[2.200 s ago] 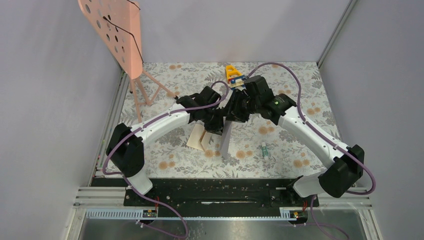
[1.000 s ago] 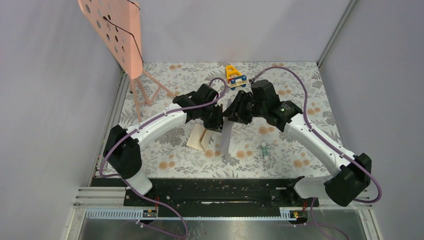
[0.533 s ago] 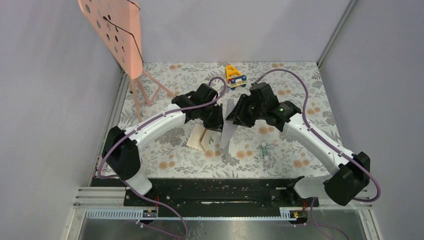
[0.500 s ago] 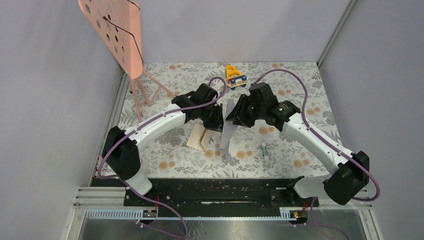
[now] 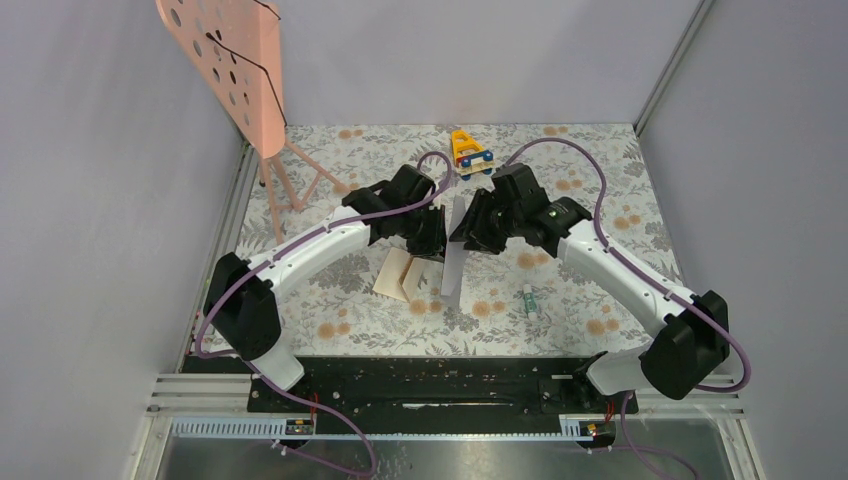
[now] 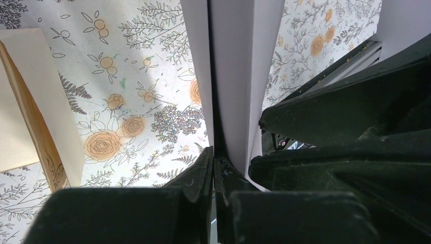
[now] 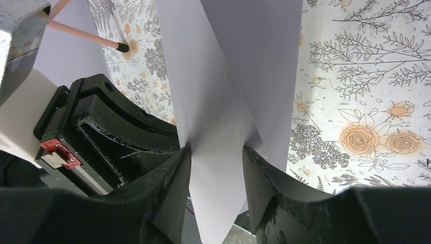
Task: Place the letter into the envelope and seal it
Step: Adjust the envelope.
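Note:
The grey-lilac envelope (image 5: 452, 262) stands on edge above the floral table, held between the two grippers. My left gripper (image 5: 436, 238) is shut on its edge; in the left wrist view the jaws (image 6: 214, 156) pinch the envelope (image 6: 235, 71) thin between them. My right gripper (image 5: 472, 226) is open. In the right wrist view the pointed flap (image 7: 218, 127) hangs between its spread fingers (image 7: 216, 170) and brushes both tips. The tan folded letter (image 5: 404, 277) lies on the table just left of the envelope and also shows in the left wrist view (image 6: 30, 101).
A pink perforated stand (image 5: 235, 60) on thin legs is at the back left. A yellow toy (image 5: 470, 152) sits at the back centre. A small green and white object (image 5: 529, 300) lies right of the envelope. Grey walls enclose the table.
My right gripper has come down a little. The envelope's upper part now shows between the grippers. The letter has not moved.

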Controlling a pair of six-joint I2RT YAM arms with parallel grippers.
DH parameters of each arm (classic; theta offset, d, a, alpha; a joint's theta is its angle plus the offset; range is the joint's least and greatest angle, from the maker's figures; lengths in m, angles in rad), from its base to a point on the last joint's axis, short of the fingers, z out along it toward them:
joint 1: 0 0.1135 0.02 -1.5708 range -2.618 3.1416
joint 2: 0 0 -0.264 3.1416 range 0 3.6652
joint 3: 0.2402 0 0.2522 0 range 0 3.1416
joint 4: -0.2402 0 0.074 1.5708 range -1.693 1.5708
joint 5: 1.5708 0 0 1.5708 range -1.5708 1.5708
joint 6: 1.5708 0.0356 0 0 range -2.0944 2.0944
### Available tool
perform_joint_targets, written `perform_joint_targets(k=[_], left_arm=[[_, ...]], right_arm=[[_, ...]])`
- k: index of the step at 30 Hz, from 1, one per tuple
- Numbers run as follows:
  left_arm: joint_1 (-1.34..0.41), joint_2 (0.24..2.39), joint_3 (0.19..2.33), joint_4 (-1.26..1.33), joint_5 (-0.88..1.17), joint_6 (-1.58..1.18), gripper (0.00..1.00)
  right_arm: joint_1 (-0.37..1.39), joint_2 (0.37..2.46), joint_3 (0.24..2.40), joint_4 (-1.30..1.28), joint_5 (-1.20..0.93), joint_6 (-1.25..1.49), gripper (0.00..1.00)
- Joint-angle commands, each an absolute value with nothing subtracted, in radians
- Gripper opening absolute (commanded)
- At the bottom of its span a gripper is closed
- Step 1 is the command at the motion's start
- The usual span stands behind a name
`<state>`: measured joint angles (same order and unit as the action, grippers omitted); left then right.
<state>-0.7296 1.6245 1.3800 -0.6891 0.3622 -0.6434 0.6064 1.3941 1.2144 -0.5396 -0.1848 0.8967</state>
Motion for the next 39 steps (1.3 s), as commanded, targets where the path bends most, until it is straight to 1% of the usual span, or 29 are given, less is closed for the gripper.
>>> perform_joint_targets(k=[1, 10, 16, 20, 24, 30, 39], left_arm=[[-0.738, 1.605, 1.432, -0.648, 0.397, -0.631, 0.00], [-0.744, 1.605, 1.435, -0.651, 0.390, -0.628, 0.00], [-0.749, 1.594, 1.446, -0.666, 0.359, -0.619, 0.00], [-0.751, 1.589, 1.455, -0.680, 0.333, -0.611, 0.00], [-0.754, 1.589, 1.458, -0.690, 0.315, -0.609, 0.00], [-0.753, 1.582, 1.461, -0.707, 0.261, -0.618, 0.00], [-0.753, 1.566, 1.470, -0.708, 0.234, -0.629, 0.00]], right_arm=[[0.602, 1.393, 1.268, -0.527, -0.184, 0.894, 0.49], [0.602, 1.426, 1.322, -0.559, -0.167, 0.893, 0.50], [0.613, 1.518, 1.444, -0.758, -0.078, 0.883, 0.50], [0.632, 1.557, 1.498, -0.829, -0.022, 0.872, 0.49], [0.640, 1.565, 1.512, -0.860, 0.012, 0.871, 0.47], [0.644, 1.556, 1.509, -0.899, 0.056, 0.857, 0.40], [0.652, 1.571, 1.476, -0.916, 0.034, 0.828, 0.38]])
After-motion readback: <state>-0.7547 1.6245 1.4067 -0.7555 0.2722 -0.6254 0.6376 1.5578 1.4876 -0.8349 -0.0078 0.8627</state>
